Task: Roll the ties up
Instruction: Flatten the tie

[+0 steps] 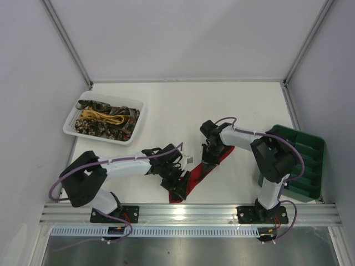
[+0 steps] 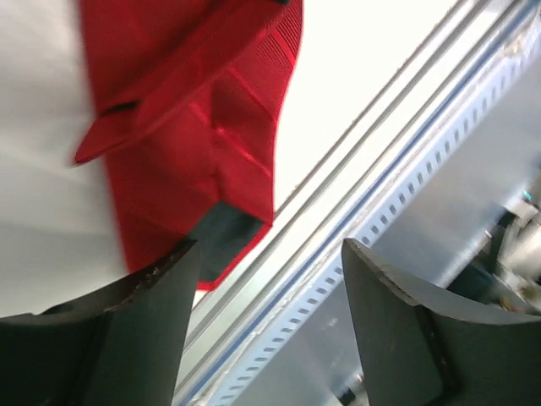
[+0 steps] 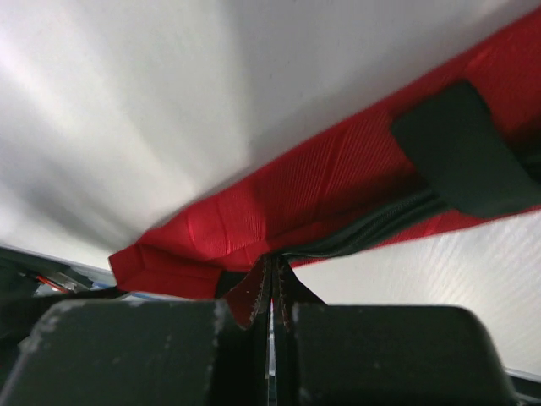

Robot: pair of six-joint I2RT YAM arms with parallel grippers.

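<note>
Near the front edge of the table (image 1: 166,105) the red tie (image 1: 197,176) lay unrolled; my left gripper (image 2: 269,249) hung wide open, empty, over its end — my right gripper (image 3: 272,283) pinched shut on its fabric; next, I judged, grasp that end and roll.

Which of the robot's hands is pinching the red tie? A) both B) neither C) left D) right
D: the right hand is shut on a fold of the red tie, while the left hand stands open with nothing between its fingers.
</note>
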